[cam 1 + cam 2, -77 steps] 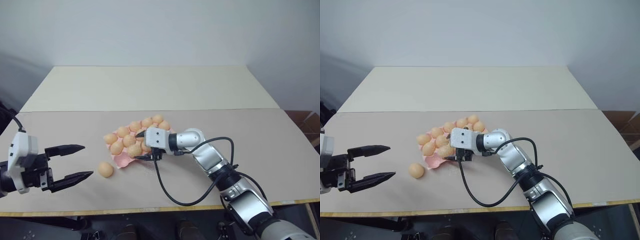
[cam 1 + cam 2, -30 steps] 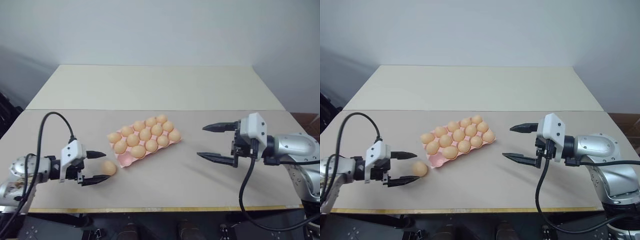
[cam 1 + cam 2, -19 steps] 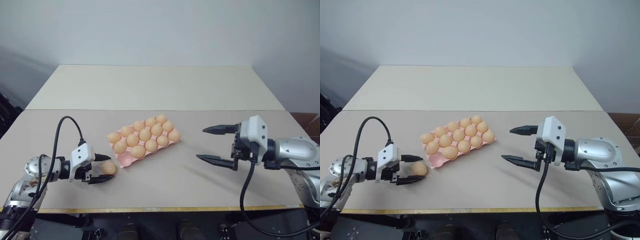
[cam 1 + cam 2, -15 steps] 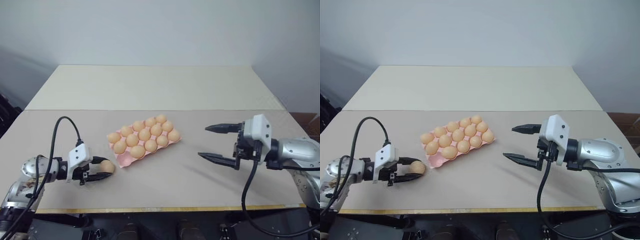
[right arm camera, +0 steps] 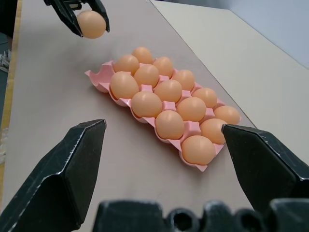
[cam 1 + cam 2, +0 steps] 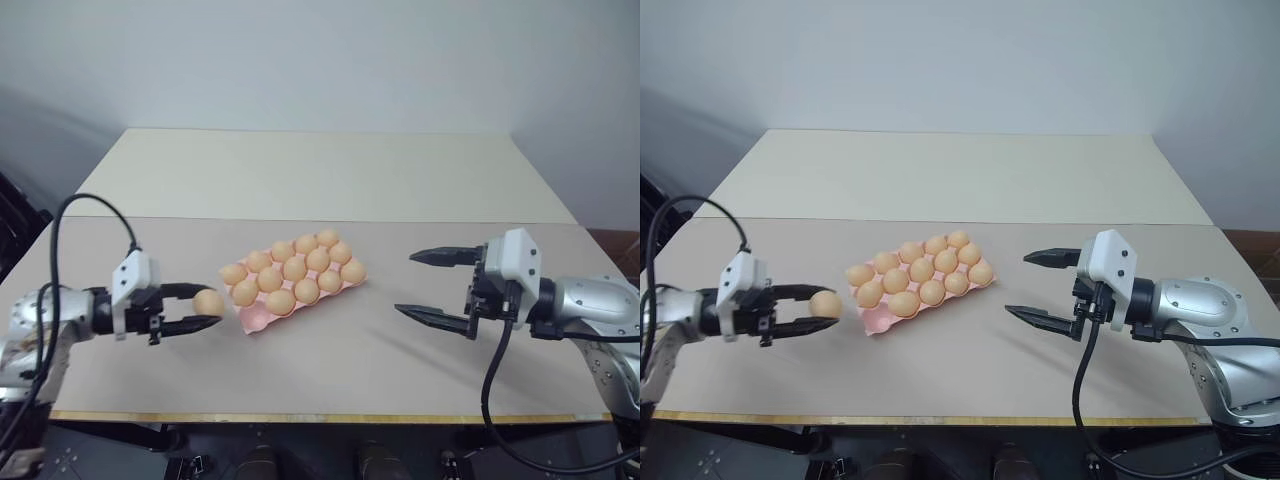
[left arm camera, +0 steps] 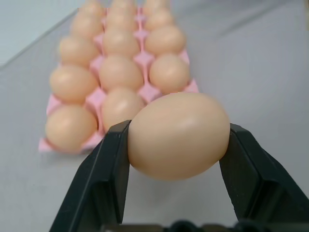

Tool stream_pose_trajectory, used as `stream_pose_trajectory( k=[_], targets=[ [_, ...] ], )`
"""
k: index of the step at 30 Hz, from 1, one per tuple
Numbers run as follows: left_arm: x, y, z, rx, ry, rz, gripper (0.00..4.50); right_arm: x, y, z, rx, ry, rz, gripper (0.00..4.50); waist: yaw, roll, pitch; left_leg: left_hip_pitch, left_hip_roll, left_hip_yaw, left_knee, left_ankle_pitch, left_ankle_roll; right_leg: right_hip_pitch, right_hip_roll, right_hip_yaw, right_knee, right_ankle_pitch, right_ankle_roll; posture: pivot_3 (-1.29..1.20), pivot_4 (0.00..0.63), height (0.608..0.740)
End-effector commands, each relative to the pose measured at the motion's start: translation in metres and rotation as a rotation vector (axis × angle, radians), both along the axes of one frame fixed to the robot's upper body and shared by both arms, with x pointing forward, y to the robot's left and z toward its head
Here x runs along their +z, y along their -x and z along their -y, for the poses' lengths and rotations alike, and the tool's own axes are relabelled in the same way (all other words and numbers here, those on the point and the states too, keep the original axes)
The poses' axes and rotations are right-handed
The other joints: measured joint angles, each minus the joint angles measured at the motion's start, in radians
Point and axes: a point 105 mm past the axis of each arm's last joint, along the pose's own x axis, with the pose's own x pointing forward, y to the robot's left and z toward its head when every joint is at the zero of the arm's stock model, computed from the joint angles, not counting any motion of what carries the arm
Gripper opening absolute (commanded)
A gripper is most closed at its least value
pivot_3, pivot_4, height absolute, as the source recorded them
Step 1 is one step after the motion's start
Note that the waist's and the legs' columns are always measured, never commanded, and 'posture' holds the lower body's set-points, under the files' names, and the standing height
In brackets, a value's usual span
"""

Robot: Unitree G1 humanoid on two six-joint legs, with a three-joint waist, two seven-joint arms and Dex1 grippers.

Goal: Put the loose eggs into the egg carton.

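Egg in my grip!
My left jaws [image 6: 212, 308] clench one egg [image 6: 208, 302] left of the egg carton [image 6: 253, 318]; my right jaws [image 6: 428, 287] gape.

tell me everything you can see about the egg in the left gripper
The egg is a smooth, light tan-orange oval with a soft sheen, whole and unmarked. The left gripper is shut on it, one black finger pressed to each end, holding it lifted off the table, just beside the near corner of the pink egg carton.
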Motion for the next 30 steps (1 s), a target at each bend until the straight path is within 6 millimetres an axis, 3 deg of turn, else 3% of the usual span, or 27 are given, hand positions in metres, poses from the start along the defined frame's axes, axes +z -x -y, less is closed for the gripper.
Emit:
stream_pose_trajectory(
  k=[1, 7, 13, 18, 30],
  targets=[
    [-0.005, -0.008, 0.014, -0.035, 0.005, 0.000, 2.58, 0.008, 0.005, -0.003, 0.009, 0.004, 0.046, 4.50, 0.000, 0.000, 0.000, 0.000, 0.000, 0.000, 0.000, 0.000, 0.000, 0.000, 0.000, 0.000, 0.000, 0.000, 0.000, 0.00, 0.150, 0.740],
    [-0.013, -0.016, 0.032, -0.080, 0.013, -0.023, 2.58, 0.008, 0.008, -0.001, -0.006, 0.004, 0.048, 4.50, -0.011, 0.000, 0.000, 0.000, 0.000, 0.000, 0.000, 0.000, 0.000, 0.000, 0.000, 0.000, 0.000, 0.000, 0.000, 0.00, 0.150, 0.740],
    [-0.007, -0.017, 0.029, -0.082, 0.006, -0.010, 4.39, 0.008, 0.010, 0.000, -0.017, -0.002, 0.048, 4.50, -0.013, 0.000, 0.000, 0.000, 0.000, 0.000, 0.000, 0.000, 0.000, 0.000, 0.000, 0.001, 0.001, 0.000, 0.000, 0.00, 0.150, 0.740],
    [0.002, -0.013, 0.022, -0.067, 0.019, 0.010, 4.46, 0.008, 0.010, 0.000, -0.012, -0.009, 0.047, 4.50, -0.013, 0.000, 0.000, 0.000, 0.000, 0.000, 0.000, 0.000, 0.000, 0.000, 0.000, 0.001, 0.001, 0.000, 0.000, 0.00, 0.150, 0.740],
    [0.031, 0.031, -0.030, 0.139, 0.067, 0.007, 4.46, 0.005, -0.004, -0.004, 0.061, -0.028, 0.014, 4.50, -0.016, 0.000, 0.000, 0.000, 0.001, 0.000, 0.000, 0.000, 0.000, -0.001, 0.000, 0.001, 0.001, 0.000, 0.000, 0.00, 0.150, 0.740]
  ],
)
